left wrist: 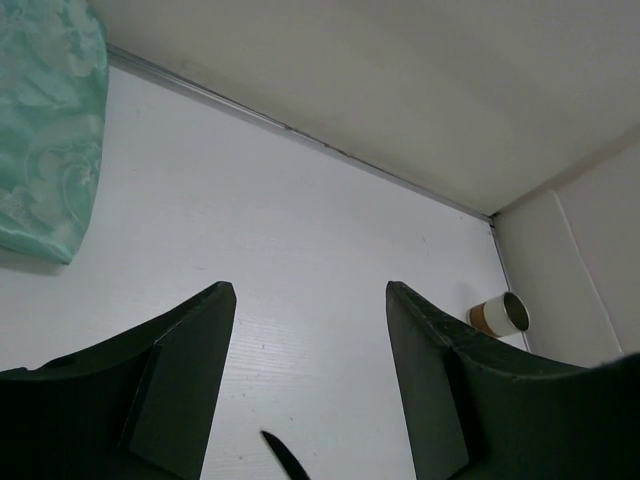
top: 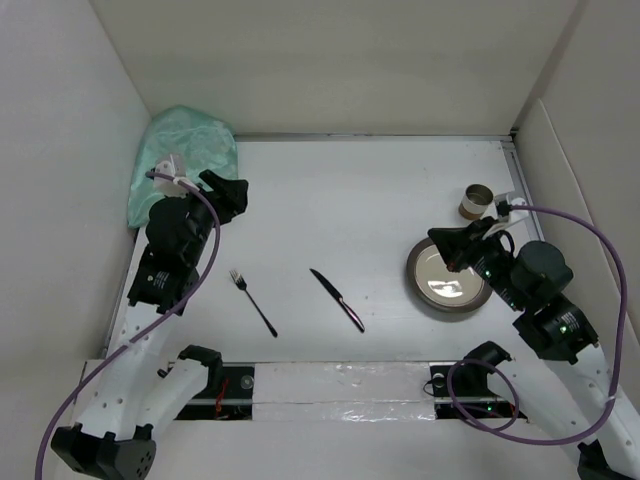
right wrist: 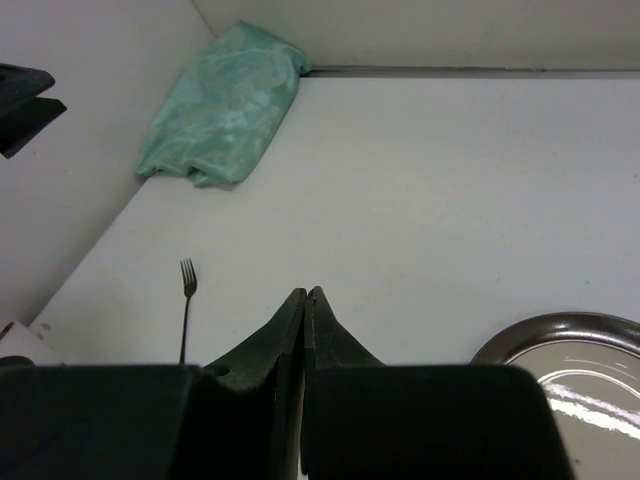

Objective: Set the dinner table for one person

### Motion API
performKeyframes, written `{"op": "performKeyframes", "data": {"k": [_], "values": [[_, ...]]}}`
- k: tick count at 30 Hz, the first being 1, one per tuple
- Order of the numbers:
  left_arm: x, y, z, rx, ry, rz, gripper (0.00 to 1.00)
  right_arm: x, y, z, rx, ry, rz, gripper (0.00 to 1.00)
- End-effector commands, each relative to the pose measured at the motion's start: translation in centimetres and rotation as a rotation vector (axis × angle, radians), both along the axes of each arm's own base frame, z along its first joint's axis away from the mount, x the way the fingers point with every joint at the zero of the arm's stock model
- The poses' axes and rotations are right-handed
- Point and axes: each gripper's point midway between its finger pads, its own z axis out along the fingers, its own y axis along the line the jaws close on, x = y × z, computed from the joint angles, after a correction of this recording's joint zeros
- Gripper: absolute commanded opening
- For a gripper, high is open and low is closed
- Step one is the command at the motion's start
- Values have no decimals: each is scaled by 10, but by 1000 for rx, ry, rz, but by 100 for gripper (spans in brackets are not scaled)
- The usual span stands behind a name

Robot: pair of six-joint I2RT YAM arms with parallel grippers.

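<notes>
A: How does the left gripper [left wrist: 310, 288] stand?

B: Spread wide. Bare desk [top: 360, 190] shows through the gap between its fingers.

A: And the right gripper [right wrist: 305, 293]?

B: Closed, with its two fingers pressed flat together from base to tip.

A: Where is the desk in all this?

B: Under both grippers. It is white and plain, and runs out past them to upright white panels at its edges.

A: What lies near the left gripper?

B: A crumpled green cloth [top: 185, 160] is just beyond it and to its left, bunched into the far corner against the panel. A fork [top: 253, 302] lies behind it, toward the arm bases. A knife [top: 337, 299] lies behind it and to its right, near the fork but apart from it. Both lie at much the same slant.

A: And near the right gripper?

B: A plate [top: 452, 288] lies below it. From above, the gripper sits over the plate's far left rim, but it does not touch. A cup [top: 476, 201] is beyond the gripper and a little to its right, apart from the plate. It is upright.
</notes>
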Motion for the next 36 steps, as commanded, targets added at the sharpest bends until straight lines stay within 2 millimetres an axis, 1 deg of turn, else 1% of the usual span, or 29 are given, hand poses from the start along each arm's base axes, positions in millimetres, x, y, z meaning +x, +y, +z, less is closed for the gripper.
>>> {"op": "performKeyframes", "data": {"k": [1,4,5,6,8,9,10,12,13,14,15,16,17,18,19,20,21,22,23,24,25,26,27,28,29,30,32,35,36], "values": [[4,-2,20,-26,-77,-2,59,1,4,17,27,-49,11,6],[11,1,12,-38,-50,32,57,4,8,16,23,-35,22,8],[14,1,15,-51,-65,42,56,4,8,15,18,-27,24,7],[19,2,11,-55,-52,55,55,4,9,14,17,-26,27,5],[25,4,13,-64,-62,78,50,8,13,7,26,-16,35,0],[31,4,7,-66,-52,86,41,8,15,7,32,-16,41,0],[35,5,8,-81,-63,102,19,7,18,4,28,-4,55,0],[49,12,-2,-102,-39,136,4,8,20,0,21,14,61,0],[56,15,-2,-114,-35,147,0,9,21,-2,22,16,65,0],[62,18,-4,-121,-31,164,0,10,23,-10,20,26,68,0],[75,20,-21,-100,10,188,0,13,24,-10,33,16,68,0],[83,27,-22,-97,18,241,0,14,25,-13,30,25,69,0],[92,33,-31,-93,46,263,4,14,26,-15,27,36,72,0],[107,37,-57,-79,114,287,11,14,27,-18,18,54,76,0],[117,53,-61,-110,134,334,20,14,27,-19,10,56,78,0],[125,61,-75,-121,170,358,23,14,28,-22,5,62,83,0],[137,70,-102,-120,233,380,27,16,30,-27,8,66,85,0],[143,87,-111,-152,256,411,32,16,30,-28,12,67,88,1],[146,98,-125,-160,289,439,33,16,30,-31,7,72,88,11],[150,108,-144,-154,327,472,33,15,30,-36,-7,85,90,17],[151,120,-152,-147,346,508,38,12,31,-39,-13,92,97,23],[150,140,-160,-150,367,556,42,11,30,-43,-16,101,97,32],[150,151,-171,-153,394,585,42,12,32,-43,-5,94,98,35],[146,161,-178,-161,409,611,52,11,32,-50,-4,97,106,38],[143,178,-183,-186,412,645,52,10,34,-50,-2,97,115,42],[138,183,-193,-194,426,649,55,8,35,-51,1,101,124,44],[137,194,-197,-200,420,667,57,7,37,-55,2,105,140,49],[140,199,-203,-175,438,682,59,9,42,-66,-8,124,158,53],[142,198,-216,-175,469,679,59,9,43,-69,-25,136,165,54]]}}
